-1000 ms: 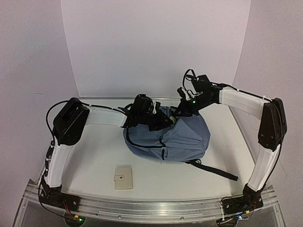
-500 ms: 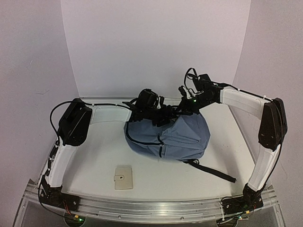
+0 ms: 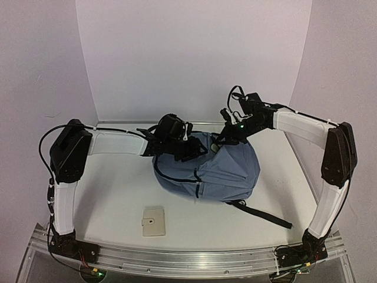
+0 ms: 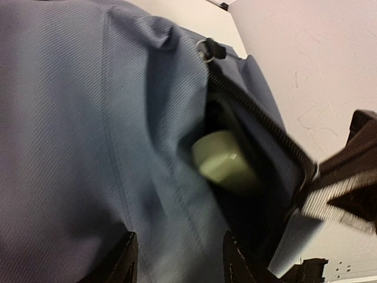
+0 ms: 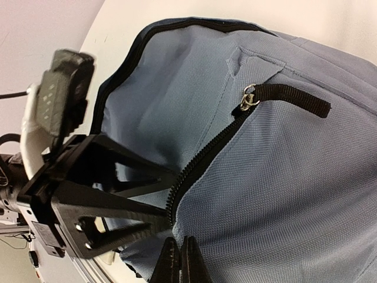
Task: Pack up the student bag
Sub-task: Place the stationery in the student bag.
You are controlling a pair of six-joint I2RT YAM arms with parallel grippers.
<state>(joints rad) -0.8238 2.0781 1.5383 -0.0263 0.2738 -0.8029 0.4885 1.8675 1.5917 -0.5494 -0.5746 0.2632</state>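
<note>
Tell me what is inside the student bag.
Through the open zipper of the student bag, a pale green rounded object shows. The rest of the interior is dark or covered by fabric.

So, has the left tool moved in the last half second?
Yes: the left tool drew back leftward along the bag, toward the line of the unmoved beige pouch.

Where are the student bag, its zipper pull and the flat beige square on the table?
student bag [image 3: 228, 171], top external view, on its blue front panel.
zipper pull [image 5: 250, 98], right wrist view, on its metal ring.
flat beige square [image 3: 154, 222], top external view, on its middle.
</note>
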